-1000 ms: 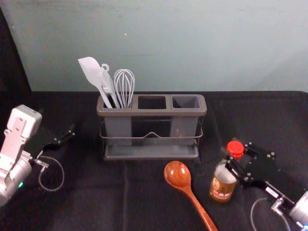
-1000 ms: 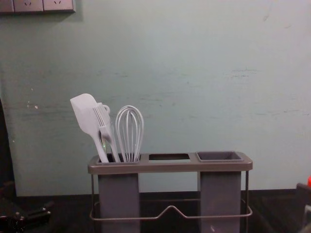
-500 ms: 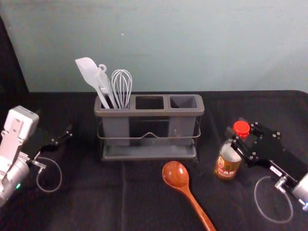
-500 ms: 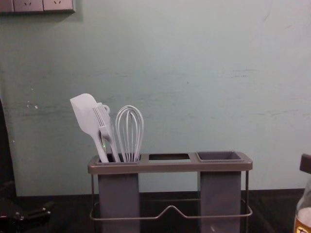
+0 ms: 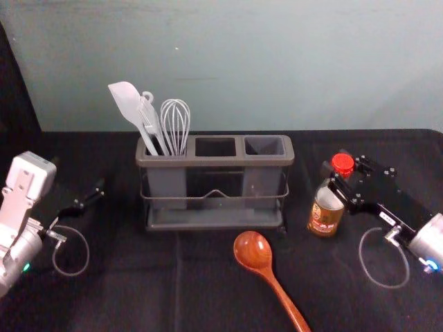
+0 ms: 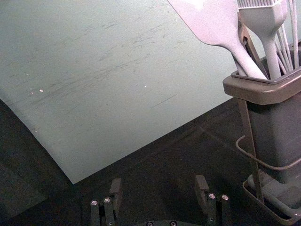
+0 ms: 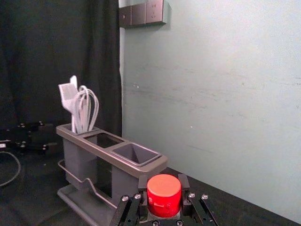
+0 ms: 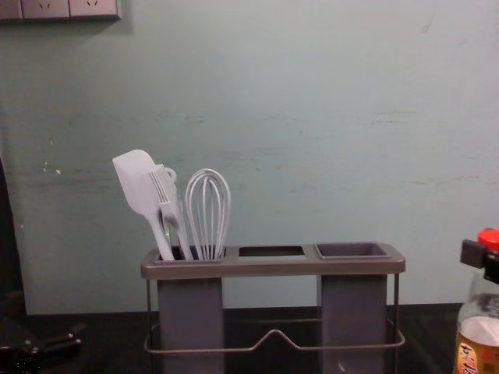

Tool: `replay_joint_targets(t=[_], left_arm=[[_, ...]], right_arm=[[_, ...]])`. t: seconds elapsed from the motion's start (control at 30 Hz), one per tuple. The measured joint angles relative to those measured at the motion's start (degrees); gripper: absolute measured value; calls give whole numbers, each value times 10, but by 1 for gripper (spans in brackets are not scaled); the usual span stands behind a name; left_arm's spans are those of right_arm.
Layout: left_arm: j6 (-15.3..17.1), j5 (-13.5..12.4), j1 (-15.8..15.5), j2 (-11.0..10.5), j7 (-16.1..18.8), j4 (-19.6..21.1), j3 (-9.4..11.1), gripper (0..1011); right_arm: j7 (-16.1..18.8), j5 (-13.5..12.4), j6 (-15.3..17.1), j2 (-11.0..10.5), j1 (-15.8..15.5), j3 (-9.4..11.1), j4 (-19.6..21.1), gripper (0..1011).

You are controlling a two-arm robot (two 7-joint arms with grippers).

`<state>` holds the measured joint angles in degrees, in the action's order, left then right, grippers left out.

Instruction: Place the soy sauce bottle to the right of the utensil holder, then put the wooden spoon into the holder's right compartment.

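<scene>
Soy sauce bottle (image 5: 324,214): placing step in hand, I judge. Utensil holder (image 5: 214,163) stands mid-table. Left gripper (image 6: 159,184) parked off its left side, fingers wide apart. Right gripper (image 7: 163,181) closed round the bottle's neck, right of the holder; whether the base touches down, cannot tell. Next move: settle it upright, then let go without tipping it. Wooden spoon (image 5: 253,250) lies in front, its turn after. Smallest: red cap (image 7: 164,194), between the right fingertips.
</scene>
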<state>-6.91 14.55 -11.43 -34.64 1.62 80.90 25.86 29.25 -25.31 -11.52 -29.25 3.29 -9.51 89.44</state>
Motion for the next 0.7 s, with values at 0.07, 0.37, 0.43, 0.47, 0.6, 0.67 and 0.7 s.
replay_joint_targets(t=[0.07,0.37,0.43,0.47,0.6,0.67,0.7], left_arm=[[0,0,0,0,0,0,0,1012],[0,0,0,0,0,0,0,1011],[0,0,0,0,0,0,0,1011],[0,0,0,0,0,0,0,1012],[0,0,0,0,0,0,0,1011],[0,0,0,0,0,0,0,1011],[0,0,0,0,0,0,0,1011]], right_arm=[[3,-1,2,3,13,-5,-12,381],[10,-1,9,16,53,-25,-48,381],[10,0,8,21,62,-29,-59,381],[10,1,7,22,65,-31,-64,382],[10,3,3,29,80,-37,-82,382],[10,3,2,32,85,-38,-88,382],[10,3,2,34,89,-39,-93,381]])
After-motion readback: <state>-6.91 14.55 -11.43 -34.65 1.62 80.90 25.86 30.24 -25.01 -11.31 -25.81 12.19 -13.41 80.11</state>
